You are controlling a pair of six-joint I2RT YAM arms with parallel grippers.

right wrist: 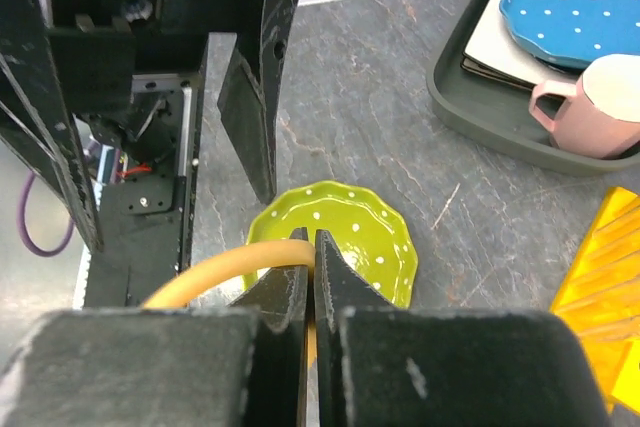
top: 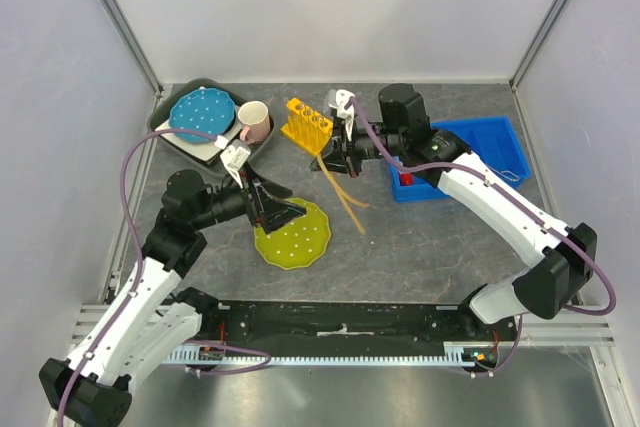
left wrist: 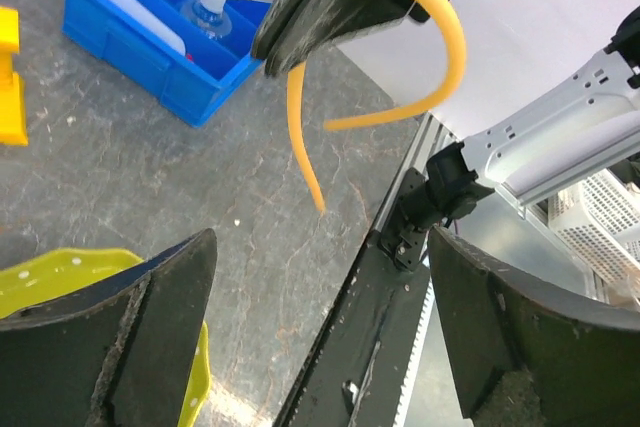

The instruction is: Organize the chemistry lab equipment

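1. The right arm's [top: 500, 202] jaws are clenched on a limp orange-yellow tube [left wrist: 461, 42], pinching it at one narrow spot near its bend. The tube hangs in the air just in front of the yellow test-tube rack [top: 306, 124]. A quick swing could likely pull it out of so small a grip.
2. In the top view the tube's loose length trails down toward the counter [top: 420, 247], beside the yellow-green plate [top: 292, 237]. If dragged, it may snag the plate's rim or whip sideways.
3. The rack stands just beside the clenched jaws. A floppy end is hard to steer into a hole, so it may well buckle or miss. A low approach could also nudge the rack over.
4. The left arm's [top: 150, 277] jaws are released and empty, spread wide over the plate and near the right arm's. If both move toward the tube, they could collide.
5. The blue bin [top: 480, 137] holds the white-capped flask [left wrist: 213, 2] and the white squeeze bottle [left wrist: 140, 19]. A swinging tube end passing over it might topple the flask.
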